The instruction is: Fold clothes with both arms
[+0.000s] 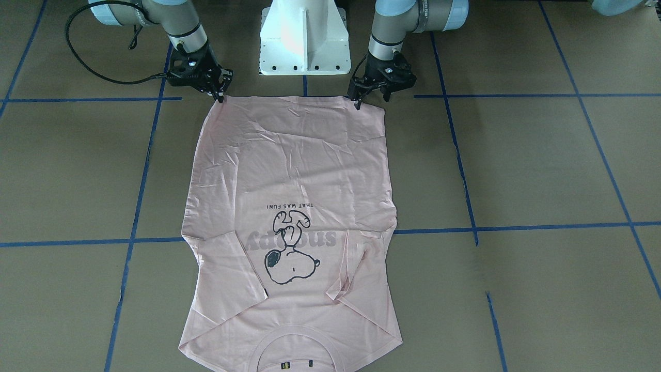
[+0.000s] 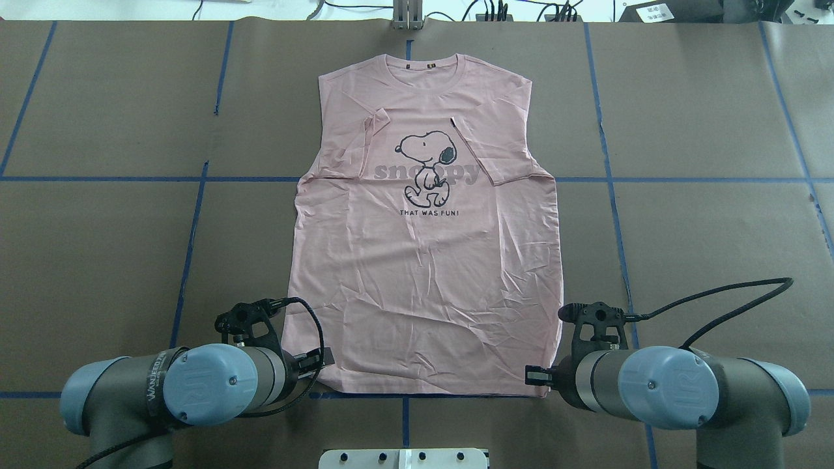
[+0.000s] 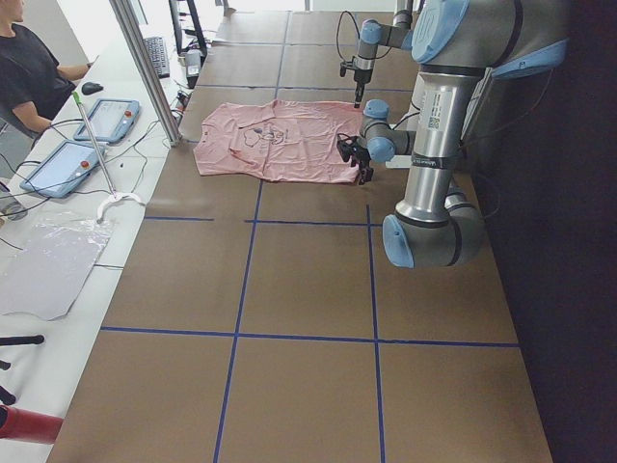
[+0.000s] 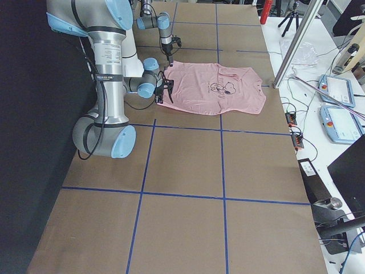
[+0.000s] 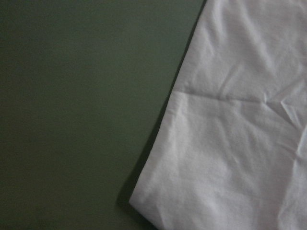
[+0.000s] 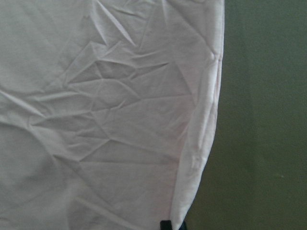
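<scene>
The pale pink T-shirt (image 1: pixel 289 170) lies flat on the brown table (image 1: pixel 542 165), dog print up. Both sleeves are folded inward; the collar is far from the robot and the hem near it (image 2: pixel 423 273). My left gripper (image 1: pixel 371 99) is low at the hem's left corner with its jaws apart, one fingertip on the hem. It also shows in the overhead view (image 2: pixel 317 363). My right gripper (image 1: pixel 223 88) sits at the hem's right corner (image 2: pixel 535 376) and is closed on it. Its wrist view shows a dark fingertip (image 6: pixel 165 224) at the hem's edge. The left wrist view shows the shirt corner (image 5: pixel 230 143) and bare table.
The white pedestal base (image 1: pixel 303 39) stands just behind the hem, between the arms. A black cable (image 1: pixel 88 62) loops off the right arm. Blue tape lines (image 1: pixel 516 227) cross the table. An operator (image 3: pixel 29 68) and tablets (image 3: pixel 106 121) are beyond the table's far edge.
</scene>
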Tool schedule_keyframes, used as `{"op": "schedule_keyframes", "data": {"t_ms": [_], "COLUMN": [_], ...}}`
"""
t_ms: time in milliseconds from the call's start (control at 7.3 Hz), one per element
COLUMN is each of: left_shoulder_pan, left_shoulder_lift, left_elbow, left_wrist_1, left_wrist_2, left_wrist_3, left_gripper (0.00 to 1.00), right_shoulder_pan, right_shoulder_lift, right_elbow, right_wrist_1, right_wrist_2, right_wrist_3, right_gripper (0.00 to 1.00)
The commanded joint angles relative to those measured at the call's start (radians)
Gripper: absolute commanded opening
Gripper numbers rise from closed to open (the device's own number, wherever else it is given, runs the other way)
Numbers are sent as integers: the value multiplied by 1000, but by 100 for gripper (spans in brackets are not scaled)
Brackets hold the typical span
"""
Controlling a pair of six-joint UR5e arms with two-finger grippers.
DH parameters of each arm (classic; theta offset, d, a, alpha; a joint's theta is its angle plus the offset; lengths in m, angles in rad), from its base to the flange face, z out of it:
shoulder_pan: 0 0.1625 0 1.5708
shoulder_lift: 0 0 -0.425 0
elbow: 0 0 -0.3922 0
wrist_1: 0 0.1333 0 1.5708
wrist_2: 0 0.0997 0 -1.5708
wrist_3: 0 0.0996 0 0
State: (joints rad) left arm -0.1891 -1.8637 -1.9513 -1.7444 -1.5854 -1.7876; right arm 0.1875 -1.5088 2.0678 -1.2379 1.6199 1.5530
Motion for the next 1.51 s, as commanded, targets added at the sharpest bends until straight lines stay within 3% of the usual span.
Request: {"op": "schedule_keyframes", "data": {"t_ms": [0, 548, 822, 1097, 1371], "left_shoulder_pan": [-6, -12, -13, -13, -12], "left_shoulder_lift": [-2, -3, -3, -6, -5], "left_elbow": [21, 20, 15, 6, 0], "left_wrist_1": [0, 0, 0, 0, 0], "left_wrist_2": [4, 24, 24, 24, 25], "left_wrist_3": [8, 28, 28, 27, 25], "left_gripper": [93, 81, 62, 29, 3], "right_shoulder_pan": [4, 4, 4, 6, 7], "right_shoulder_lift": [1, 1, -1, -1, -1], "right_elbow": [0, 2, 2, 2, 2], "right_wrist_1": [0, 0, 0, 0, 0], "right_wrist_2": [0, 0, 2, 2, 5], "right_wrist_3": [-1, -1, -1, -1, -1], "right_gripper": [0, 0, 0, 0, 0]}}
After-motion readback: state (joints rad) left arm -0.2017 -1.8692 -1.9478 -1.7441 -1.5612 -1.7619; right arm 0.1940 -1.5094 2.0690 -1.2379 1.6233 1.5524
